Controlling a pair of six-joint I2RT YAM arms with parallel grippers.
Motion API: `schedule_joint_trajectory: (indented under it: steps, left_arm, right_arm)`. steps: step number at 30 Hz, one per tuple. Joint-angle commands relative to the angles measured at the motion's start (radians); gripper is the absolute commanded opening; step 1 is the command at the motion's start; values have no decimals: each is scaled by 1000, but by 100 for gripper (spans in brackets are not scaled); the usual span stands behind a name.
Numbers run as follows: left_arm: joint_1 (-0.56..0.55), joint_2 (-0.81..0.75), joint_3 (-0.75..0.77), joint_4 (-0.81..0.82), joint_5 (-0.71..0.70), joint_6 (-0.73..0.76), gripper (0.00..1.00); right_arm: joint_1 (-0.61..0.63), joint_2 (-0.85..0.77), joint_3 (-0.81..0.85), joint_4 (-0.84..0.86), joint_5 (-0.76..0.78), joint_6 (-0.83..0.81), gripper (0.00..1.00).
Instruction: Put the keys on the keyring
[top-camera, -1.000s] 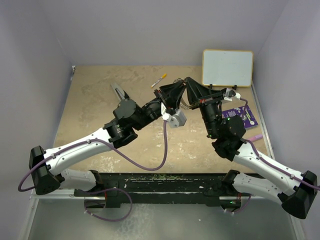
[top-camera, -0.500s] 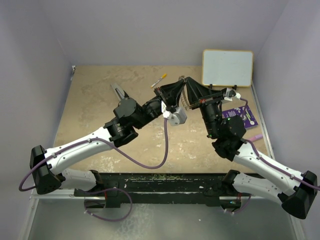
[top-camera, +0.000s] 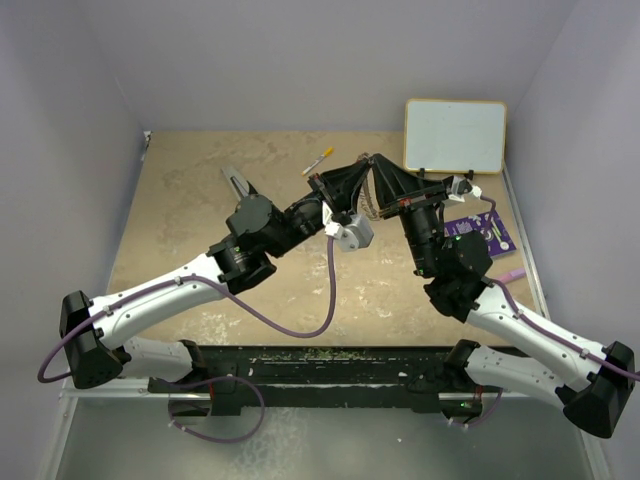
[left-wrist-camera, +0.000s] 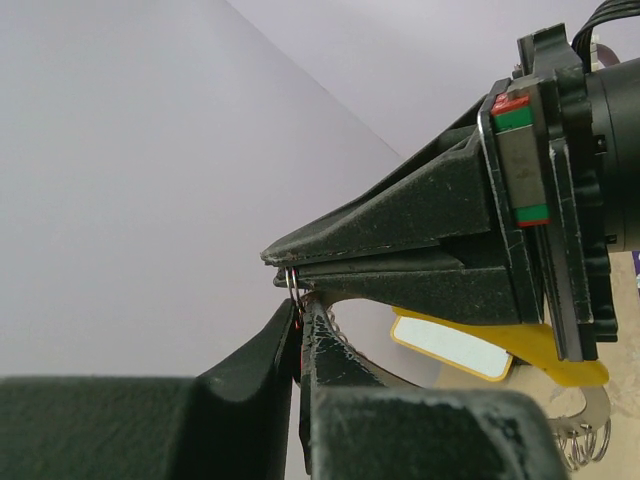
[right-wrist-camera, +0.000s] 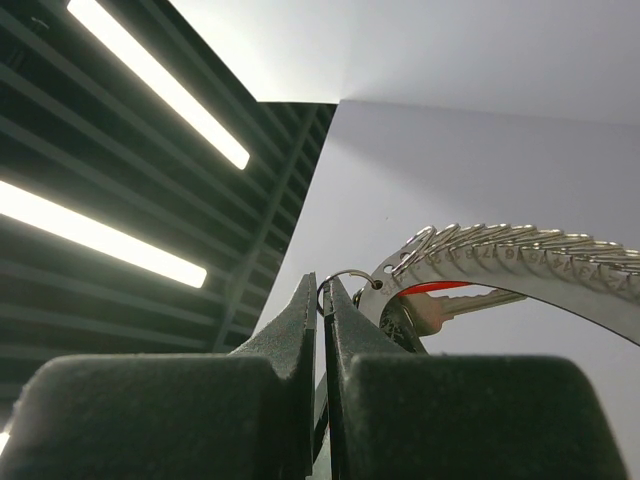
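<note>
Both grippers meet tip to tip, raised above the table's far middle. My right gripper (right-wrist-camera: 322, 290) is shut on a small wire loop (right-wrist-camera: 345, 275) at the end of the keyring (right-wrist-camera: 510, 250), whose row of silver pieces curves off to the right. The keyring hangs between the two grippers in the top view (top-camera: 372, 205). My left gripper (left-wrist-camera: 299, 308) is shut on a thin wire loop; a yellow tag shows beyond its fingers. A silver key with a red tag (right-wrist-camera: 455, 303) shows just behind the loop. In the top view, my left gripper (top-camera: 360, 165) touches my right gripper (top-camera: 373, 161).
A whiteboard (top-camera: 455, 135) leans at the back right. A yellow-tipped marker pen (top-camera: 318, 160) lies behind the grippers. A grey-black tool (top-camera: 238, 185) lies left of the left wrist. A purple board (top-camera: 482, 232) lies at the right wall.
My left gripper has closed at the right gripper's tip. The right arm has hardly moved.
</note>
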Motion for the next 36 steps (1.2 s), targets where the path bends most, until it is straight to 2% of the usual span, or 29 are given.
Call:
schedule_joint_trajectory:
  steps: [1,7,12,17,22,26,36]
  left_arm:
    - [8,0,47,39,13,-13,3]
    - [12,-2,75,-7,14,-20,3]
    - [16,-6,126,-118,33,-39,3]
    - [17,-22,140,-177,71,-50,3]
    - [20,-36,162,-251,112,-46,3]
    - [21,-37,181,-304,140,-45,3]
    - [66,-40,230,-404,197,-63,3]
  right_arm:
    - [7,-13,25,84,-13,-1,0]
    - [7,-19,8,96,-10,-1,0]
    - [7,-37,8,45,-4,-32,1]
    - [7,-57,2,14,24,-68,8]
    - [7,-60,16,-21,30,-96,24]
    - [7,-59,21,-29,31,-121,31]
    - [7,-78,29,-114,14,-195,29]
